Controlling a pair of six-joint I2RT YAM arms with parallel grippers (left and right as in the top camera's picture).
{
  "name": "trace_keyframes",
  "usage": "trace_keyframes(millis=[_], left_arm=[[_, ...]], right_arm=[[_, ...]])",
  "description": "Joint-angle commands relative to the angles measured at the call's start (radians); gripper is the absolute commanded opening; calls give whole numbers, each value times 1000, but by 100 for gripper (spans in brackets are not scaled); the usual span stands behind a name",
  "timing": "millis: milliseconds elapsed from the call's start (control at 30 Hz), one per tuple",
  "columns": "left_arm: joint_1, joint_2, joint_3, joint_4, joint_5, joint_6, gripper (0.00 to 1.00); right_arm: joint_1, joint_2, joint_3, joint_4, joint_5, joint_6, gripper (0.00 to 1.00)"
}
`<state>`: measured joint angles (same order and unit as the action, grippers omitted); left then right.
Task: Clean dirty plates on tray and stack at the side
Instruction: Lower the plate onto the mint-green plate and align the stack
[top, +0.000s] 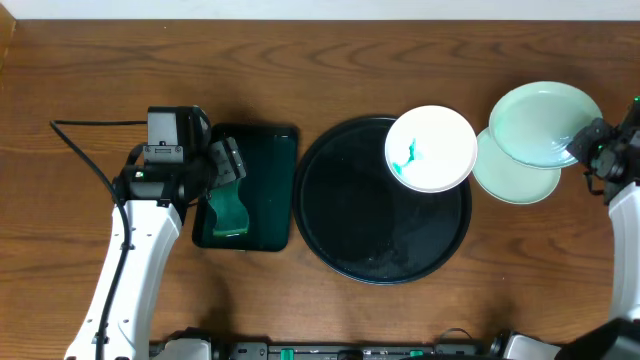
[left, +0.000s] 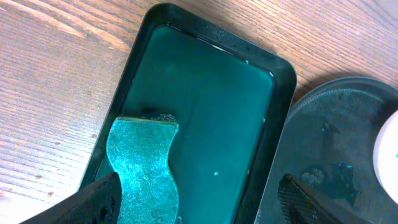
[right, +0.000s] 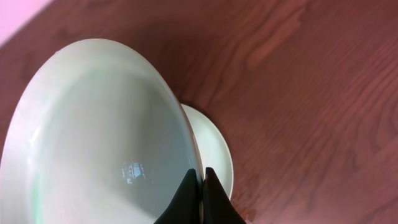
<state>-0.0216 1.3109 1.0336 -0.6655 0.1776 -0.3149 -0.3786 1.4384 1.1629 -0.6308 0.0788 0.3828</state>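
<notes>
Overhead, the round shiny black tray (top: 345, 215) holds one white plate (top: 431, 148) with a green smear on it. The right claw (right: 201, 180) pinches the smooth rim of a pale green plate (right: 99, 137). That plate sits partly over the other green plate (top: 520, 180), which lies on the wooden table (top: 80, 60). The left claw (top: 225, 160) hangs wide open above a wavy, bumpy sponge (left: 143, 168) in the small green tray (left: 283, 71).

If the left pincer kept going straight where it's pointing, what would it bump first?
Probably the bare floor of the small dark green tray: the open left pincer points down at it. Depth is hard to judge, so it might hit the green sponge beside that spot instead.
</notes>
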Motion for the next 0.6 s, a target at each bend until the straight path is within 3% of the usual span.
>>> trace_keyframes(millis=[0, 567], left_arm=[[0, -3, 18, 0, 2, 4, 81], [1, -3, 18, 0, 2, 4, 81]], right_arm=[[-9, 47, 12, -5, 22, 13, 1], [-47, 116, 12, -11, 27, 13, 1]])
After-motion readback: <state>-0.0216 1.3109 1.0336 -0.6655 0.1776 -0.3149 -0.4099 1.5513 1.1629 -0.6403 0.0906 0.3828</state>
